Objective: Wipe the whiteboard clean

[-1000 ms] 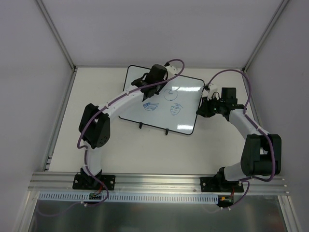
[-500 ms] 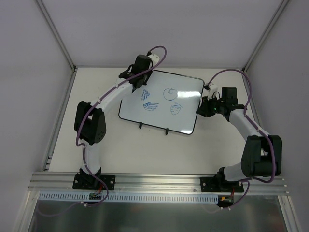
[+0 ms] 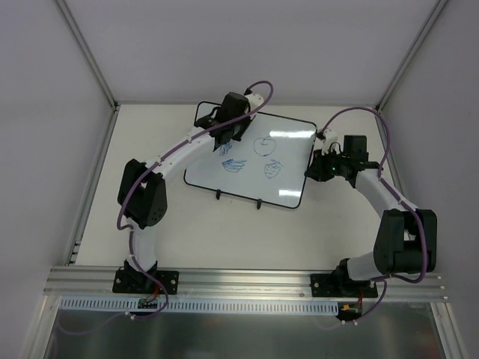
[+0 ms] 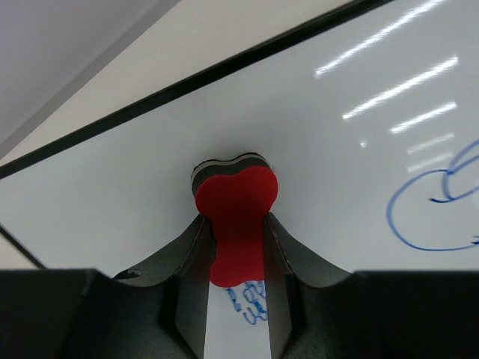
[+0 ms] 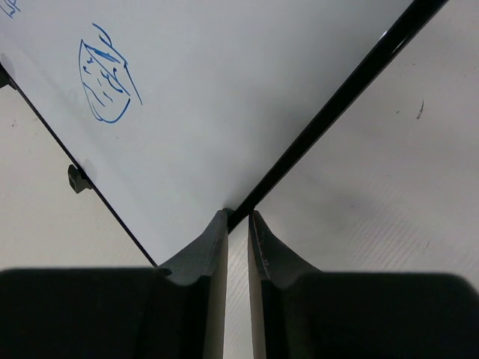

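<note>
You see the whiteboard (image 3: pixel 288 176) propped up at a slant on the table (image 3: pixel 224 232) between the two arms, turned a little askew, with blue drawings (image 3: pixel 271 168) near its middle. Your left gripper (image 4: pixel 236 224) is closed on a red eraser (image 4: pixel 238 202), and the eraser's far end rests on the white surface close to the board's far left corner, just beside a small blue scribble (image 4: pixel 248 299). Your right gripper (image 5: pixel 238 217) is pinched on the black frame (image 5: pixel 337 97) at the board's right edge.
</note>
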`<state>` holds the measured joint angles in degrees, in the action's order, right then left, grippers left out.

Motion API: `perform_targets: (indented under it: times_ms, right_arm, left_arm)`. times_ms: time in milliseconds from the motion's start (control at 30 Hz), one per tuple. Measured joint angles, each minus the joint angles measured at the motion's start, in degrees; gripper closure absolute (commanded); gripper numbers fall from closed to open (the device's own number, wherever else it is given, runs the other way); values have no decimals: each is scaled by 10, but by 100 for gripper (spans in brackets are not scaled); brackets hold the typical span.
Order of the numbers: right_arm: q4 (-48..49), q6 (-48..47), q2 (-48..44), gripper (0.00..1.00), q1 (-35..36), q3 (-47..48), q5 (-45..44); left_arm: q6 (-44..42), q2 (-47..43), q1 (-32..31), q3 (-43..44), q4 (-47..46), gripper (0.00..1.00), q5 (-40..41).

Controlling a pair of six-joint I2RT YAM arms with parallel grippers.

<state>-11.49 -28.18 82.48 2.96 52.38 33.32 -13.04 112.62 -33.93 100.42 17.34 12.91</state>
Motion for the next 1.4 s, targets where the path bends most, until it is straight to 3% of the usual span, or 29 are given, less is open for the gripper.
perform_targets:
  times_ms: [233,633,900,1100,1400]
  right_arm:
    - [-2,-2,0,92,0,0,-3]
    - [5,-2,0,92,1,0,-1]
    - [5,-2,0,92,1,0,0]
    - [4,-2,0,92,1,0,-1]
    - [0,-4,0,92,1,0,-3]
  left_arm:
    - [0,8,-32,0,2,100,-5]
    - [45,-29,37,-67,-7,100,-3]
    - [72,-61,44,-125,-41,100,-3]
    - [96,-81,23,-175,-67,100,11]
    - [106,-79,-28,-183,-68,100,16]
